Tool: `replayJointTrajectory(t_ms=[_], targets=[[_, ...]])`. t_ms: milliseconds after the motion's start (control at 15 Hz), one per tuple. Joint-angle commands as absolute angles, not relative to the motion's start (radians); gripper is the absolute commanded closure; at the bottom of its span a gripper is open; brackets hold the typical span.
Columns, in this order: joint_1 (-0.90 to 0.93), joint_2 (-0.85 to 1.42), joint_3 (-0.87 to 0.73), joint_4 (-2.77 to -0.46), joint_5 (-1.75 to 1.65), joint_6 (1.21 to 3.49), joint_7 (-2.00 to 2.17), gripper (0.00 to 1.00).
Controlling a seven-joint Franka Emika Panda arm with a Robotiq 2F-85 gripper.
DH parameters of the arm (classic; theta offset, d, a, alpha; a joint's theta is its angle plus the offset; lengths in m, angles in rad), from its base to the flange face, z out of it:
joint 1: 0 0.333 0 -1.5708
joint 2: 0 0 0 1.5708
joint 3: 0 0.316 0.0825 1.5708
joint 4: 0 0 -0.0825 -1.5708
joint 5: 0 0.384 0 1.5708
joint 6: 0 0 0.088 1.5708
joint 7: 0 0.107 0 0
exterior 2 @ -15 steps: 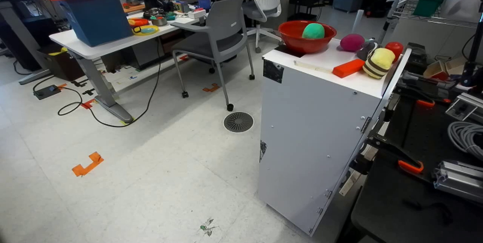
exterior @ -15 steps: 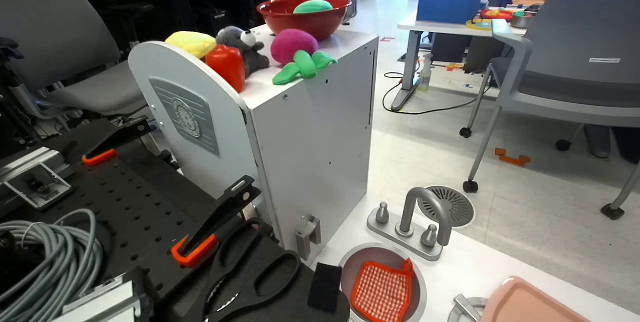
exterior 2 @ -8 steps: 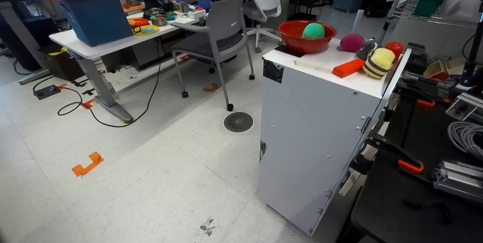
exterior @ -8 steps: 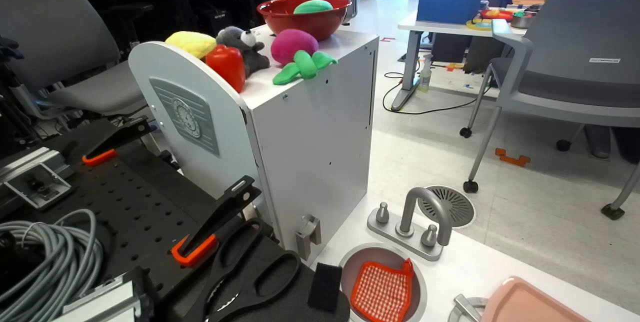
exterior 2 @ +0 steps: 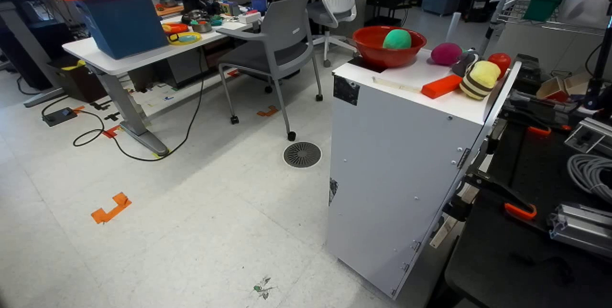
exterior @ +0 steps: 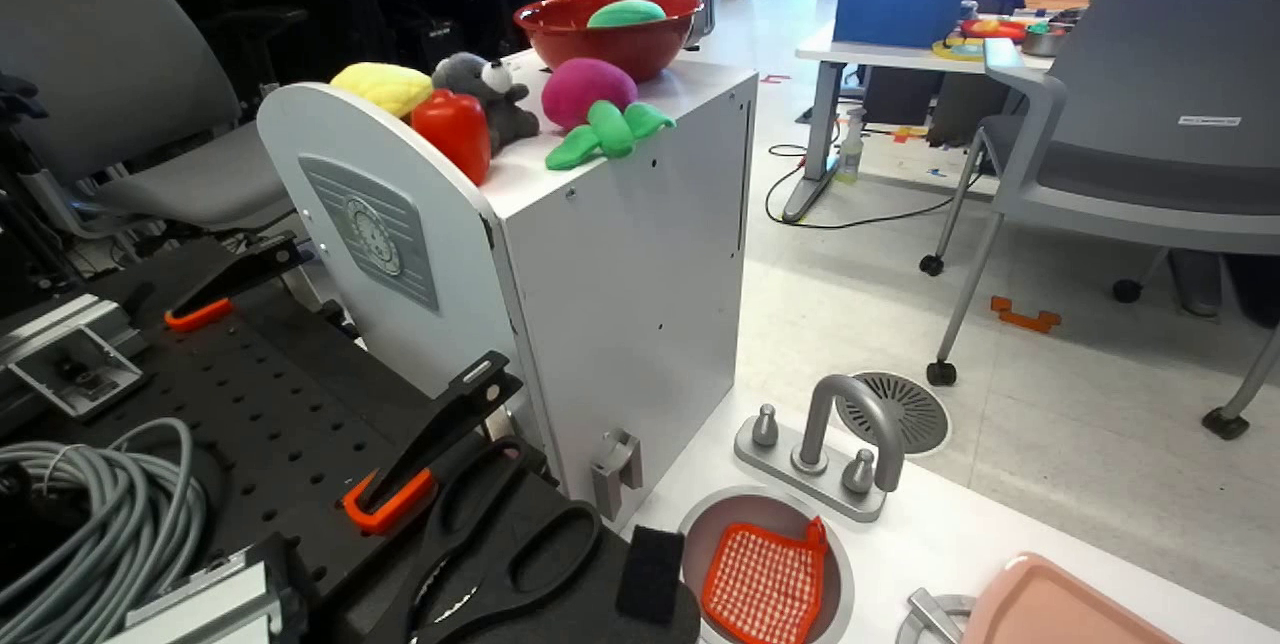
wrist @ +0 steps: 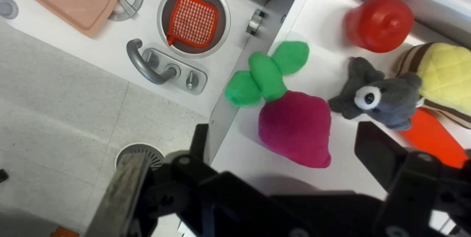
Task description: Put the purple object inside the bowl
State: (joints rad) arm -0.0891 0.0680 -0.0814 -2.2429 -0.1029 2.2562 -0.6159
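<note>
On the white bench [wrist: 239,148], seen from the wrist view, the purple object [wrist: 298,130] shows in the gap of the end effector [wrist: 283,134], whose fingers [wrist: 200,143] stand wide apart, one at the object's 9 o'clock and the other at its 3 o'clock, with pale bench visible between each of them and the magenta body. How high over it they hang, I cannot tell. The body tapers toward 5 o'clock; its green leaves point to 11, one reaching past the bench's edge. Just beside it at 2 o'clock lies a grey toy [wrist: 386,99], with a yellow toy [wrist: 447,73] farther out on the same line; a red pepper [wrist: 381,25] sits at 1 o'clock, and an orange-red block [wrist: 436,137], partly hidden by the grey toy, at 3. Off the bench, toward 10 or 11, a red mesh strainer [wrist: 195,20] lies in a round sink [wrist: 219,32]. The red bowl [exterior 2: 382,57] stands upright on the same bench, apart from the purple object, at its 9 o'clock in an exterior view, with a green round thing [exterior 2: 397,39] inside.
</note>
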Motion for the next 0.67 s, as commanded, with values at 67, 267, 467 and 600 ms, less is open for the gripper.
replayJointTrajectory(t_ms=[67, 267, 467, 600], targets=[[-0.069, 0.123, -0.054, -2.175, -0.136, 2.144, -0.548, 0.00], [-0.062, 0.148, -0.044, -2.145, -0.143, 2.099, -0.536, 0.00], [-0.066, 0.150, -0.041, -2.131, -0.154, 2.084, -0.532, 0.00], [-0.066, 0.151, -0.042, -2.127, -0.171, 2.081, -0.534, 0.00]])
